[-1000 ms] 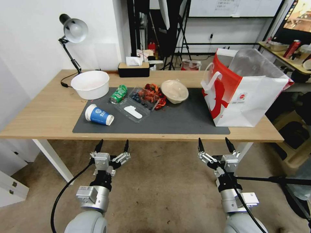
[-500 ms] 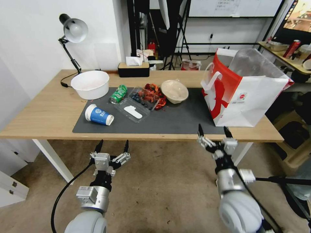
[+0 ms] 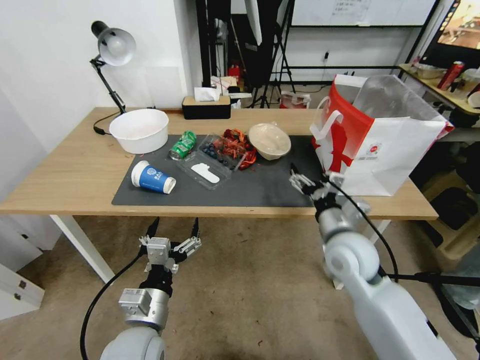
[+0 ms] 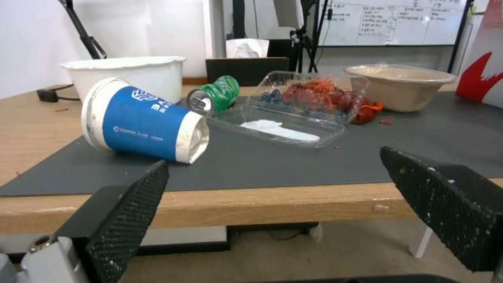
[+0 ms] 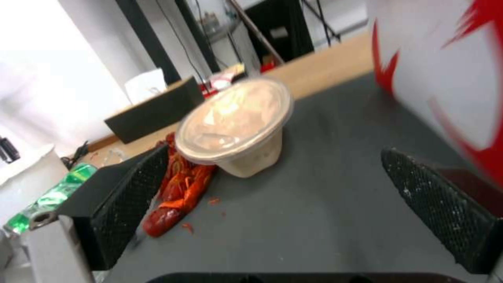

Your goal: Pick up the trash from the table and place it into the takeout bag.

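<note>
Light wood carries everything: the table has a dark grey mat across its middle, and the trash lies on that mat, left of centre, at about 11 o'clock from the near edge's midpoint. Going left to right, a white tub sits at the mat's far-left corner and a blue paper cup lies on its side near the mat's left end, mouth toward 10 o'clock, so it could roll if nudged. Behind it is a crushed green can, also on its side. Next is an open clear clamshell with blueberries in it and red shells spilling past its right edge. A beige lidded bowl stands upright just beside the shells, touching or nearly so.

At 2 o'clock the takeout bag stands at the mat's right end, mouth open upward, judged ready to take items dropped from above.

Below the table edge at 7 o'clock, the left gripper hangs parked with its jaws spread wide. Over the mat's near-right part, between bowl and bag, the right gripper hovers with jaws spread; its wrist view frames the bowl between the fingers, so the bowl looks like the intended first pick. Nothing is gripped yet.
</note>
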